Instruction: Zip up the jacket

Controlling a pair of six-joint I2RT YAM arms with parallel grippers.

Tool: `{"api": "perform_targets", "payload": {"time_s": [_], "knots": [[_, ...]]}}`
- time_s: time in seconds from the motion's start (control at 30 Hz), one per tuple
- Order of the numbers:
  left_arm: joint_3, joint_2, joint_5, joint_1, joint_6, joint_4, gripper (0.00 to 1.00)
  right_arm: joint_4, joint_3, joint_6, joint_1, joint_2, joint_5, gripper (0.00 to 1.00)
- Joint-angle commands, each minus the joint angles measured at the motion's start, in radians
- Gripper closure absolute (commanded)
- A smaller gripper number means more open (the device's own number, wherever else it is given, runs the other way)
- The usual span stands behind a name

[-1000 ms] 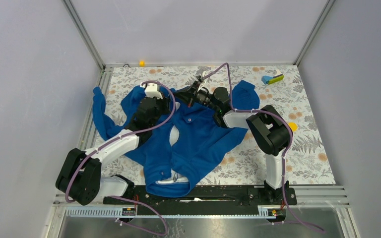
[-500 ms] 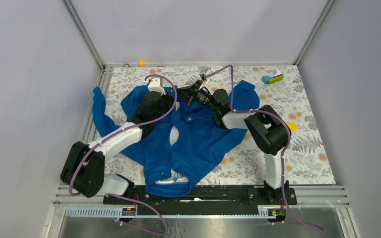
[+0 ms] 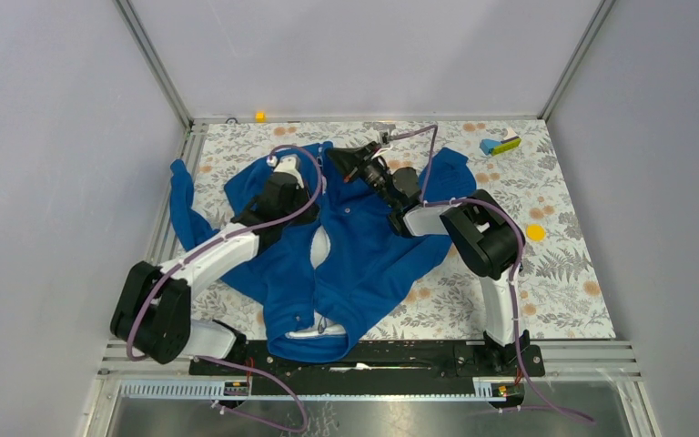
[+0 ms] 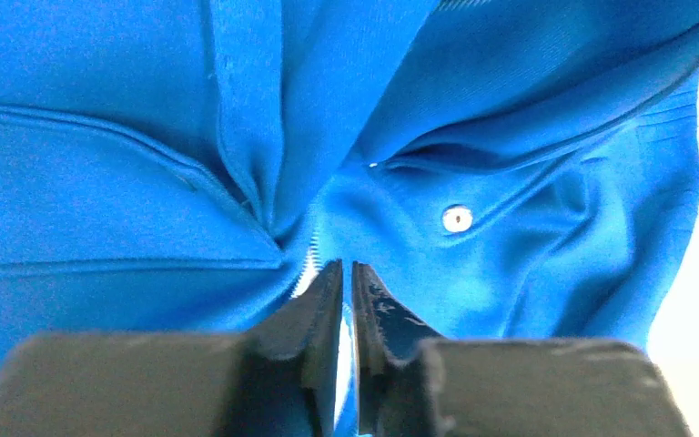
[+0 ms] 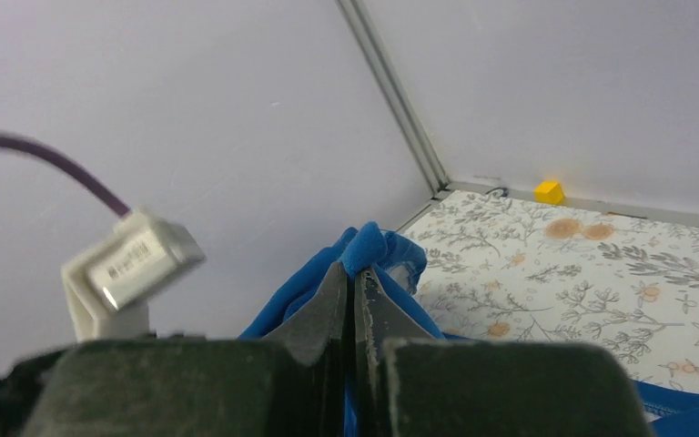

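Note:
The royal-blue jacket [image 3: 364, 264] lies spread over the flowered table, its white-lined collar [image 3: 320, 330] nearest the arm bases and the front still parted in the middle. My left gripper [image 3: 313, 185] is raised over the front of the jacket. In the left wrist view its jaws [image 4: 346, 269] are slightly open over the white zipper [image 4: 308, 266], with a metal snap [image 4: 457, 218] just beyond. My right gripper [image 3: 336, 156] holds the far hem raised off the table. In the right wrist view it [image 5: 357, 269] is shut on a fold of the blue jacket [image 5: 378, 244].
A small yellow block [image 3: 259, 116] sits at the far edge and also shows as a yellow block [image 5: 549, 191] in the right wrist view. A blue, yellow and white block cluster [image 3: 501, 144] lies far right, a yellow disc [image 3: 534, 232] right of the jacket. Grey walls enclose the table.
My right gripper has drawn the hem farther back, lifting it. My left arm has come down lower over the jacket front.

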Motion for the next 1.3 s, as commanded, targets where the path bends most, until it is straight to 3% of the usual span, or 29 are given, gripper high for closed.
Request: {"api": "perform_targets", "payload": {"time_s": [0.0, 0.1, 0.23, 0.4, 1.07, 1.27], "knots": [[0.011, -0.106, 0.158, 0.075, -0.017, 0.045, 0.71, 0.220, 0.026, -0.024, -0.008, -0.003, -0.128, 1.00], [0.013, -0.141, 0.255, 0.147, -0.004, 0.101, 0.60, 0.221, 0.031, -0.028, -0.013, -0.006, -0.246, 1.00], [0.022, -0.165, 0.233, 0.172, 0.081, 0.148, 0.53, 0.222, 0.030, -0.019, -0.012, -0.015, -0.322, 1.00], [0.050, -0.160, 0.239, 0.172, 0.155, 0.188, 0.56, 0.222, -0.004, -0.013, -0.013, -0.045, -0.362, 1.00], [0.062, -0.100, 0.191, 0.114, 0.175, 0.282, 0.53, 0.223, -0.003, 0.016, -0.012, -0.061, -0.335, 1.00], [0.084, -0.072, 0.127, 0.109, 0.178, 0.271, 0.66, 0.223, -0.005, 0.016, -0.013, -0.066, -0.327, 1.00]]}}
